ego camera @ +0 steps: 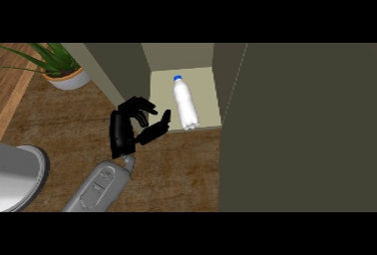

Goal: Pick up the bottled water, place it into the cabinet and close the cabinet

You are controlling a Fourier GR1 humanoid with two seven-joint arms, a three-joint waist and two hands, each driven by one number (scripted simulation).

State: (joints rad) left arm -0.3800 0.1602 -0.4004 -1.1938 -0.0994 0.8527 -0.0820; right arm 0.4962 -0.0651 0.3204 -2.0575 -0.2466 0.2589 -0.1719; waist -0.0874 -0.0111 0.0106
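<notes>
Head view looks steeply down at a brown wood-grain counter [177, 169] with an open cabinet [165, 60] at the upper middle of the frame. Inside it, on the pale cabinet floor [210, 99], lies the bottled water [185, 105]: a white bottle on its side, its blue cap [177, 77] pointing toward the back of the cabinet and its base near the front lip of the shelf. Nothing touches the bottle.

Just left of the bottle's lower end, at the middle of the frame, is the left hand [131, 124], black, on a grey forearm [99, 187] that rises from the lower left. Its fingers [140, 105] are loosely bent and spread, the thumb [156, 130] reaching toward the shelf's front edge close to the bottle's base. The hand holds nothing and stands apart from the bottle by a small gap.

A large dark olive panel, the cabinet door [302, 129], fills the right side of the frame from top to bottom, standing open and hiding whatever lies behind it. The right hand does not show.

At the upper left sits a potted plant [63, 69], green leaves in a white pot. At the lower left edge a grey rounded object [18, 174] is partly cut off by the frame; what it is cannot be told.
</notes>
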